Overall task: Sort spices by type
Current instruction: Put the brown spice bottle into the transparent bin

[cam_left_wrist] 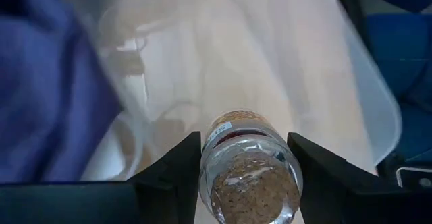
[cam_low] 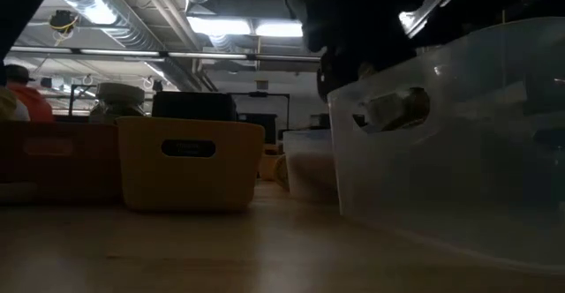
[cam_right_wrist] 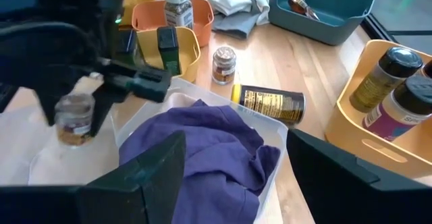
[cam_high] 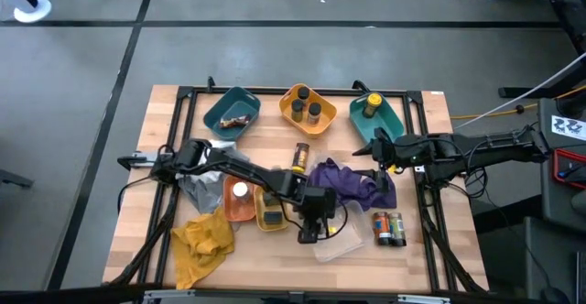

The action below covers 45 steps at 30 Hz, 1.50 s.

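One small clear spice jar (cam_left_wrist: 250,177) of brown grains is clamped between the left hand (cam_left_wrist: 246,173) fingers, hanging over a clear plastic bin (cam_high: 337,243) at the worktop's (cam_high: 165,157) front edge. Right hand (cam_right_wrist: 229,170), fingers spread and holding nothing, hovers above the purple cloth (cam_right_wrist: 202,150); a black-and-yellow tin (cam_right_wrist: 270,104) lies just beside

A purple cloth (cam_high: 352,180) drapes a clear tray (cam_right_wrist: 202,116) mid-table on pale wood (cam_high: 458,222). Two teal trays (cam_high: 231,112) flank an orange-yellow tray (cam_high: 307,107) along the far edge. A mustard-yellow cloth (cam_high: 203,238) lies near the front-left corner; a grey cloth (cam_high: 200,192) sits beside an orange tray (cam_high: 238,203).
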Motion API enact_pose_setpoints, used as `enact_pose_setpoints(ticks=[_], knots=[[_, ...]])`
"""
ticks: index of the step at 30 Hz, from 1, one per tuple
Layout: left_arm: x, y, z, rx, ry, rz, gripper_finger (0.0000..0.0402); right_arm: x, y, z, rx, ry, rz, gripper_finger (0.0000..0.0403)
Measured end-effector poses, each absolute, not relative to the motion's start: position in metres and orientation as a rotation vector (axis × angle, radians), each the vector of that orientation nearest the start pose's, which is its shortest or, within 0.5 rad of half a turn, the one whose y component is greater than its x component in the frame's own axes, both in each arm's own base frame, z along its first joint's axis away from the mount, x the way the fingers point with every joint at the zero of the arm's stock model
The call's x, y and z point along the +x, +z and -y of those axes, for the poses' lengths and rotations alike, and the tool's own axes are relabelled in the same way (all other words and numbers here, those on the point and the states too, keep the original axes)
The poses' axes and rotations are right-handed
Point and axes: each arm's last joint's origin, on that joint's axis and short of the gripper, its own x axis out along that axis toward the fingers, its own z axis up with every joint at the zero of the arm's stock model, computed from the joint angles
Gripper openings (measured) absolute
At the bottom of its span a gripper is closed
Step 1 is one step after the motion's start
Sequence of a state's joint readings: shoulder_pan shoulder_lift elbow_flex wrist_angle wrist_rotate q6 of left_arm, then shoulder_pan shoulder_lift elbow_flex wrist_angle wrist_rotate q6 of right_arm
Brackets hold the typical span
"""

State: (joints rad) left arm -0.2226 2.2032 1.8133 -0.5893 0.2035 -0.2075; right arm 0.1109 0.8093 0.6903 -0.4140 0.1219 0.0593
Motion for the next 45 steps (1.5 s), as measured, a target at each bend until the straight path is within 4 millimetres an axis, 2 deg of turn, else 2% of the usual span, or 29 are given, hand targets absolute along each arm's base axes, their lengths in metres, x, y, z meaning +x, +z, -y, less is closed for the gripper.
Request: enact_pose_setpoints(ticks=[13,28,35,45], knots=[[0.461,0.195,0.109,-0.124,-0.315,-1.073,0.0168,0.17,0.275,-0.015,-0.005,-0.026,-0.537,0.0257],[0.447,0.188,0.103,-0.084,-0.285,-1.239,0.0175,0.17,0.275,-0.015,-0.006,-0.027,-0.536,0.0257],[0.446,0.188,0.104,-0.032,-0.297,-1.233,0.0177,0.17,0.275,-0.015,-0.006,-0.026,-0.536,0.0257],[0.445,0.188,0.115,0.017,-0.315,-1.211,0.021,0.17,0.275,-0.015,-0.006,-0.026,-0.536,0.0257]])
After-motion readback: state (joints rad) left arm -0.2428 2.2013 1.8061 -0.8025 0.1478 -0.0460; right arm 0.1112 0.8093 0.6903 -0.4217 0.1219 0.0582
